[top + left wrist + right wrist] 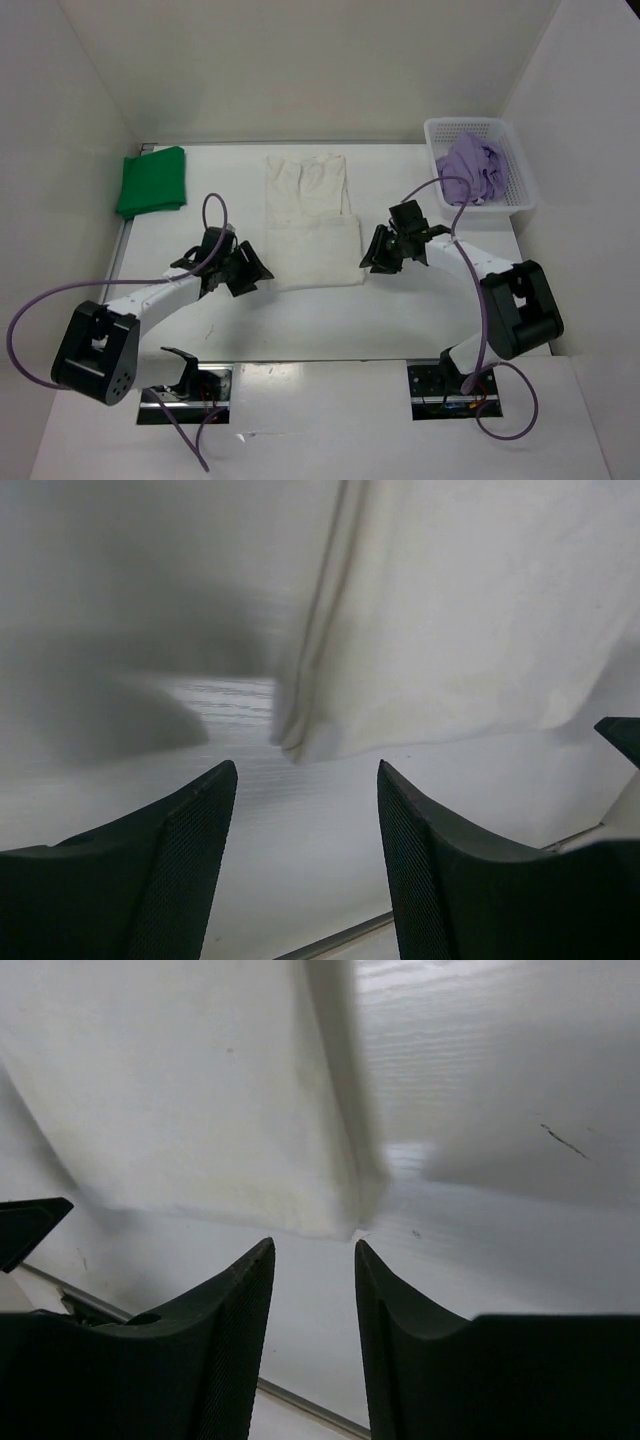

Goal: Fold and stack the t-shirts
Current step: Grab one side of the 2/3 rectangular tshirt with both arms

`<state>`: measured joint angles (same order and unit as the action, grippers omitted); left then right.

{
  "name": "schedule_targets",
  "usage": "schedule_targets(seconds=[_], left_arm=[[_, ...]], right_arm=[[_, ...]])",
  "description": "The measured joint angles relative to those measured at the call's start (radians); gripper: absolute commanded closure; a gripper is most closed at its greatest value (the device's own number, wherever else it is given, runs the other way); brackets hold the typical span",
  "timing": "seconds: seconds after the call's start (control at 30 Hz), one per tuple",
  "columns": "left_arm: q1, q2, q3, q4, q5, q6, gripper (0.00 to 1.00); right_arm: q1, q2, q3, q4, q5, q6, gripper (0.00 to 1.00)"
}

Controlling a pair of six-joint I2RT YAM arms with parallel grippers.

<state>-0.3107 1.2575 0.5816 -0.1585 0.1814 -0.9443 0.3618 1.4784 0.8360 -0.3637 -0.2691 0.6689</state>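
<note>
A white t-shirt (310,222) lies in the middle of the table, its lower part folded up over itself. My left gripper (252,270) hangs open just off the shirt's near left corner (300,745), nothing between its jaws. My right gripper (375,252) stands open beside the near right corner (350,1220), also empty. A green t-shirt (153,181) lies folded at the far left. The lavender t-shirt (473,166) is bunched inside the basket.
A white perforated basket (520,185) stands at the far right of the table. White walls close in the left, back and right sides. Purple cables loop from both arms near the front edge.
</note>
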Motion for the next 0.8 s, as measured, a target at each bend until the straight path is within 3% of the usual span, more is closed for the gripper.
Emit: schedule_targets(seconds=[0.1,0.3,0.7,0.8], left_arm=[[0.000,0.058,-0.006,0.000,0.008,0.000,0.34],[0.000,0.129,0.003,0.029,0.037,0.000,0.44],[-0.012,0.184,0.006,0.069,0.061,0.001,0.77],[-0.012,0.186,0.006,0.069,0.063,0.001,0.83]], right_arm=[[-0.006,0.032,-0.032,0.010,-0.006,0.016,0.53],[-0.006,0.107,-0.058,0.044,-0.035,0.048,0.53],[-0.005,0.142,-0.065,0.106,-0.060,0.067,0.95],[-0.005,0.142,-0.065,0.109,-0.063,0.067,0.99]])
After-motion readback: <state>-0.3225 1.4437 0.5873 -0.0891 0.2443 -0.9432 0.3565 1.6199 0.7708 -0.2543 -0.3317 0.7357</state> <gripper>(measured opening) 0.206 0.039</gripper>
